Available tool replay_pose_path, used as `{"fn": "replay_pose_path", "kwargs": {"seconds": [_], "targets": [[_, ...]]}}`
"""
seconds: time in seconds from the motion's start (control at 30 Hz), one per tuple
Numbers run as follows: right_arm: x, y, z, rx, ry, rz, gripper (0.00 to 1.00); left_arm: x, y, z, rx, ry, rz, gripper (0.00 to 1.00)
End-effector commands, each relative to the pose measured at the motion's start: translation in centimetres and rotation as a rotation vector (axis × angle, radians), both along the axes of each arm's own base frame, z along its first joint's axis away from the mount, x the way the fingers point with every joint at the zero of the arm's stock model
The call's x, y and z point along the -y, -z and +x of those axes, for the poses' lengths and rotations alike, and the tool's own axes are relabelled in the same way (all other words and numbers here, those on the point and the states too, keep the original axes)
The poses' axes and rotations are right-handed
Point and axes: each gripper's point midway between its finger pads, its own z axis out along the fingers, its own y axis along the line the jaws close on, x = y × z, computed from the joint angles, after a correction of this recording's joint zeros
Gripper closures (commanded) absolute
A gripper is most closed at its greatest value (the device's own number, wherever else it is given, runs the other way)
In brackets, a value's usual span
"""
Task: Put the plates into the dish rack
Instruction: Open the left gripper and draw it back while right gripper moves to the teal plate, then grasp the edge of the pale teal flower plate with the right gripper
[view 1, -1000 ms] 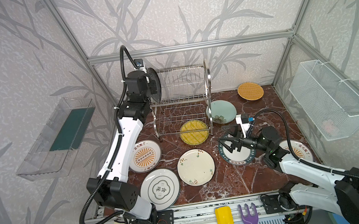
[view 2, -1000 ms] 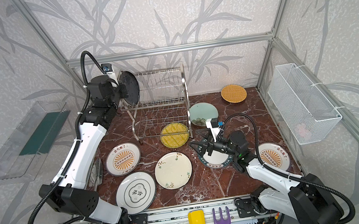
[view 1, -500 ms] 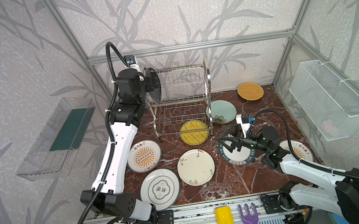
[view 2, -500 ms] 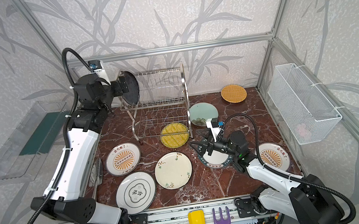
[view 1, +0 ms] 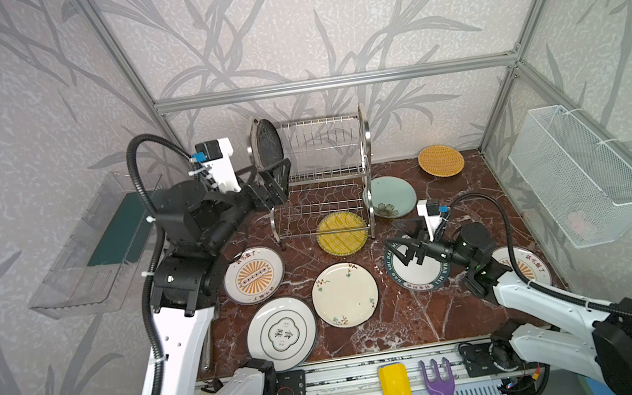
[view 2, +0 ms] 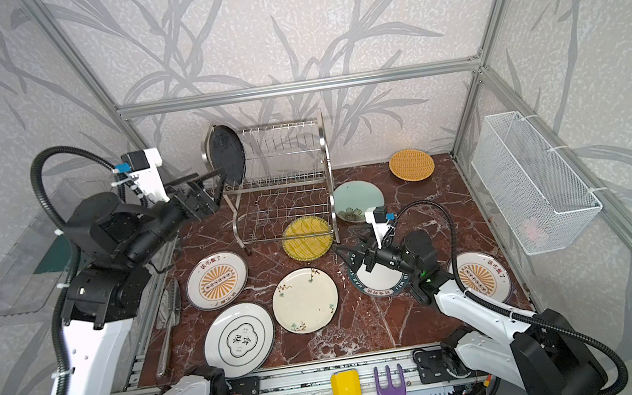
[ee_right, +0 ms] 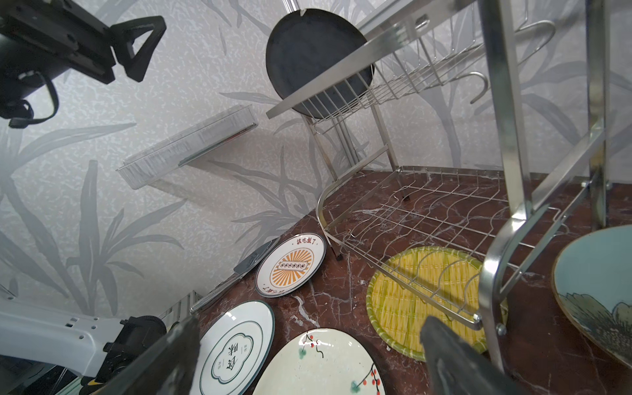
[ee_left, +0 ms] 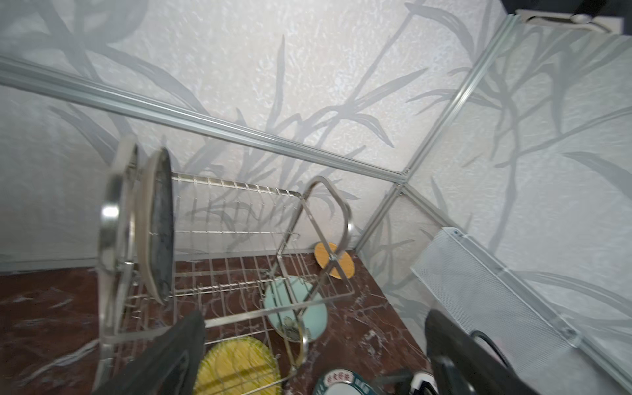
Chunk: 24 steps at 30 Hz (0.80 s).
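The steel dish rack (view 1: 323, 172) stands at the back of the marble table. A black plate (view 1: 267, 144) stands upright at the left end of its upper tier. My left gripper (view 1: 283, 182) hangs open just left of the rack, beside that plate, holding nothing. The right gripper (view 1: 395, 237) is open and empty above the teal-rimmed white plate (view 1: 418, 278). Flat on the table lie the yellow striped plate (view 1: 342, 232), partly under the rack, pale teal (view 1: 392, 196), orange woven (view 1: 440, 161), cream floral (view 1: 344, 294), Chinese-character (view 1: 282, 333) and two sunburst plates (view 1: 254, 275) (view 1: 525, 263).
A clear plastic tray (view 1: 103, 245) hangs on the left wall and a white mesh basket (view 1: 579, 174) on the right wall. A knife (view 2: 166, 312) lies along the table's left edge. A yellow spatula (view 1: 395, 384) and a purple fork (view 1: 439, 382) sit on the front rail.
My left gripper has opened and let go of the black plate, which now stands in the rack's upper tier. That gripper has risen a little and drawn back. The right arm has not moved.
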Motion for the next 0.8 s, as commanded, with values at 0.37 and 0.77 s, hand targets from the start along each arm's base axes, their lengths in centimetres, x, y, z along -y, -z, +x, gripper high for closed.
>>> {"fn": "replay_pose_path", "kwargs": {"seconds": [0.37,0.77], "targets": [[7.1,0.4,4.9,-0.245,0.235,0.042,0.01,6.4,13.9,-2.8,-0.259,0.436,-0.205,0.01],[17.4,9.4,13.2,-0.722,0.609,0.093,0.07,5.6,19.3,-2.5,-0.376,0.38,-0.183,0.01]]}}
